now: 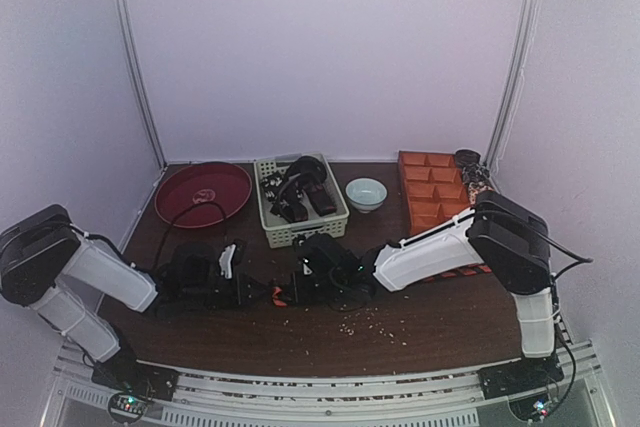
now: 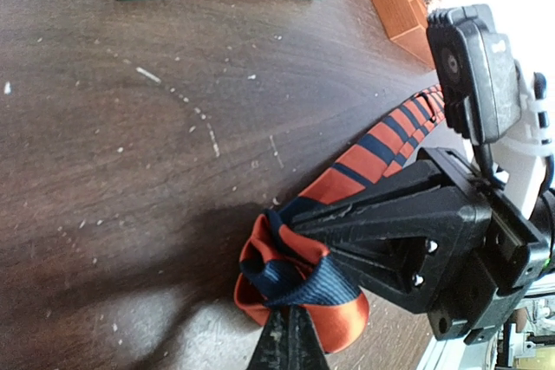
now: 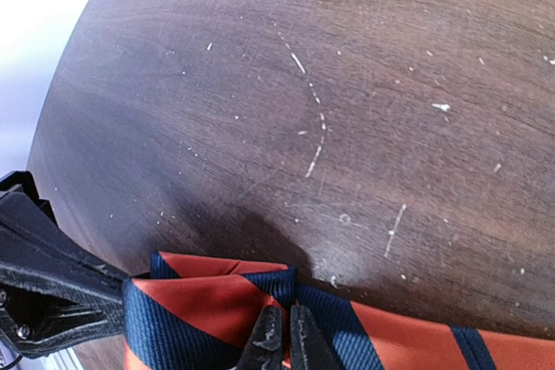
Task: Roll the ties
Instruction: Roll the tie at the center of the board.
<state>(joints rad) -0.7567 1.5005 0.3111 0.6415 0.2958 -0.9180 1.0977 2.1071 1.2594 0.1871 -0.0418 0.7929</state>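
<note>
From above, both arms met over the middle of the desk (image 1: 420,332). The left fingers (image 1: 262,294) and right fingers (image 1: 298,291) were nearly tip to tip, and a scrap of the striped tie (image 1: 279,294) showed orange between them. Dark gadgets (image 1: 300,197) lay in the basket (image 1: 290,235) beyond both sets of fingers, well apart from them.

In the left wrist view, the left fingers (image 2: 290,340) were pinched shut on a loose loop at the end of the striped tie (image 2: 381,140), right at their tips. The right fingers (image 2: 347,214) reached in from the side and touched the same loop. The rest of the band ran flat across the desk behind them.

In the right wrist view, the right fingers (image 3: 270,335) were closed narrow on the folded band (image 3: 217,301), with the left fingers (image 3: 61,292) just beside the fold.

The step in hand looked like forming the first turn of the roll. The next move probably called for one pair of fingers to hold that core while the other wound more band around it, kept snug, since the loop looked slack enough to spring open.
</note>
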